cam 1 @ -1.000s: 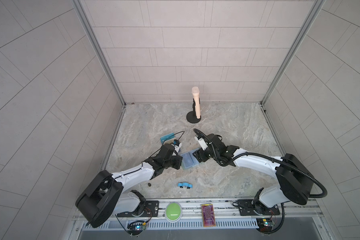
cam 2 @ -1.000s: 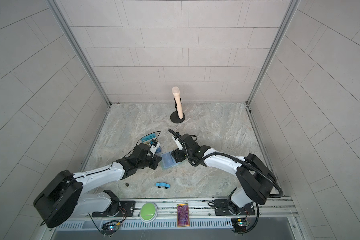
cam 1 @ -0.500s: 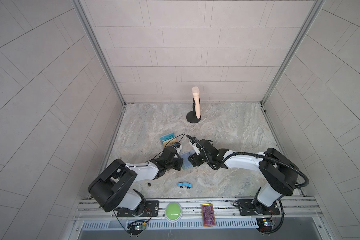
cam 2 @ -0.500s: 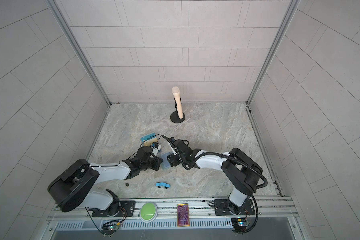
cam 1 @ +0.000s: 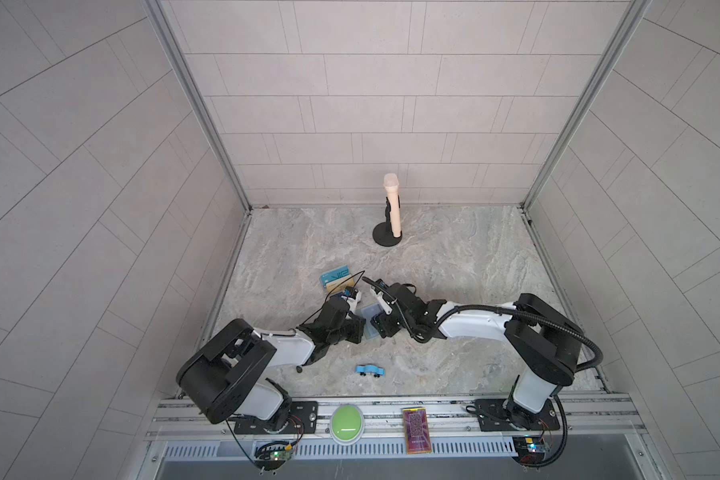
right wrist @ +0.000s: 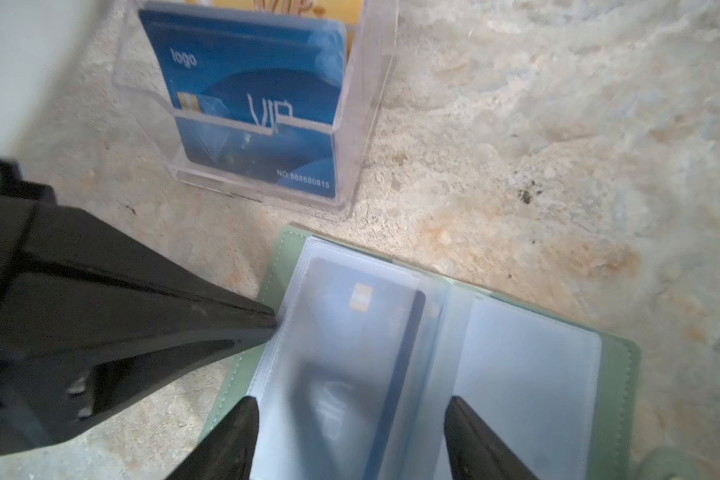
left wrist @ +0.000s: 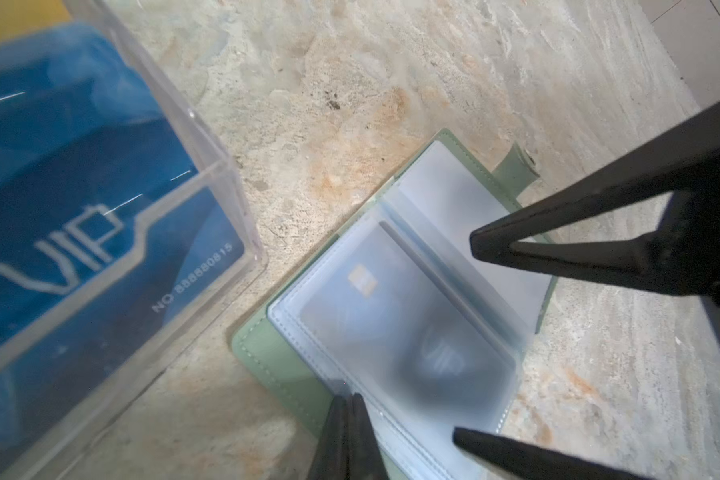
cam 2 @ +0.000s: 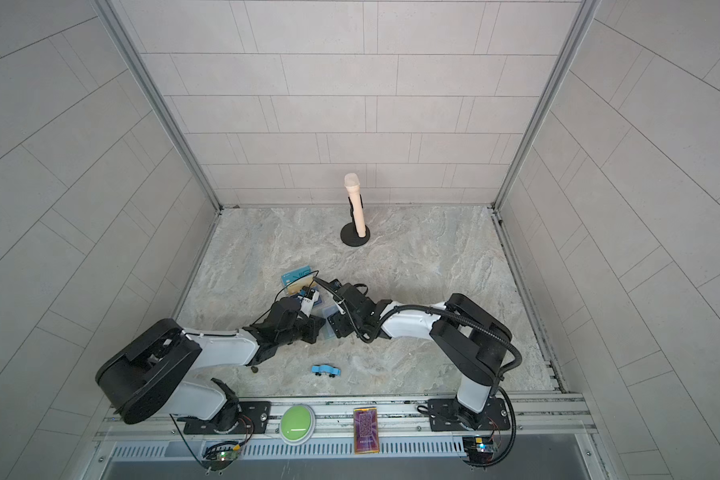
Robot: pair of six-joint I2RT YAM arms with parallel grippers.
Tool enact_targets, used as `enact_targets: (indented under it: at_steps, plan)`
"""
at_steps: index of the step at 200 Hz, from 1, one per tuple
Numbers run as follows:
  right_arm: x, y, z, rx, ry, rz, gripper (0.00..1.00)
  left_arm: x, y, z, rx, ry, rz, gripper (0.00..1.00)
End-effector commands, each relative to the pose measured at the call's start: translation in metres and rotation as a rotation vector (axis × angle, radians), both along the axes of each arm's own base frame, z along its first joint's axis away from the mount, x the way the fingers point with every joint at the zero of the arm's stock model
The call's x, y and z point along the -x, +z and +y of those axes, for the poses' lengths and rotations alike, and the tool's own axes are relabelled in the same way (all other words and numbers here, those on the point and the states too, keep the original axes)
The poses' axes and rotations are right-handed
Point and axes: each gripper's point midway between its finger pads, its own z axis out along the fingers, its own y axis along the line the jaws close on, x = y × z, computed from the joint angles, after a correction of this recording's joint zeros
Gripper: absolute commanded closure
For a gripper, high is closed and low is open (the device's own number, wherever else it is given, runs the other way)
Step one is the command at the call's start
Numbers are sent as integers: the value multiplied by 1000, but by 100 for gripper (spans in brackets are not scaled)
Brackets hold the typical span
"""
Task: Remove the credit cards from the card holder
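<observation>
right arm (cam 1: pixel 474 326) folded inward, jaws apart over card holder (right wrist: pixel 616 374).

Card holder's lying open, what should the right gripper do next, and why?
Probably lower the right gripper and pinch the credit card at its fold-side edge: it lies in a clear sleeve of the card holder, below those open jaws, while the shut left gripper rests at the page's outer edge.

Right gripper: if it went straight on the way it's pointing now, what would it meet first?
Most likely the open card holder. The right gripper, jaws open, points at its clear sleeve page, which holds a light-blue card. How far above the page it is, I can't tell.
</observation>
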Motion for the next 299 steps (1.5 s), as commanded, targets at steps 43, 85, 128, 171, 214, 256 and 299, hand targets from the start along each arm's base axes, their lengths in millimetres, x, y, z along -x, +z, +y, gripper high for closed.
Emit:
enact_targets:
  at_steps: [43, 85, 128, 171, 214, 256, 299]
  plan:
    - [3, -13, 3, 57, 8, 6, 25, 26, -36, 14, -52, -2, 108, 100]
    - [2, -20, 0, 103, 8, 5, 26, 27, -37, 13, -44, -4, 111, 100]
    - [0, -28, -8, 174, -13, 4, 33, 28, -39, 14, -47, -3, 115, 100]
    - [-1, -29, -14, 206, -29, -1, 41, 28, -39, 14, -46, -4, 118, 100]
    - [-9, -16, -26, 235, -88, -48, 45, 28, -40, 13, -47, -10, 118, 100]
    - [-17, -5, -45, 294, -150, -97, 48, 29, -40, 12, -47, -20, 122, 100]
    - [-25, 5, -62, 317, -214, -120, 52, 30, -41, 10, -52, -33, 123, 100]
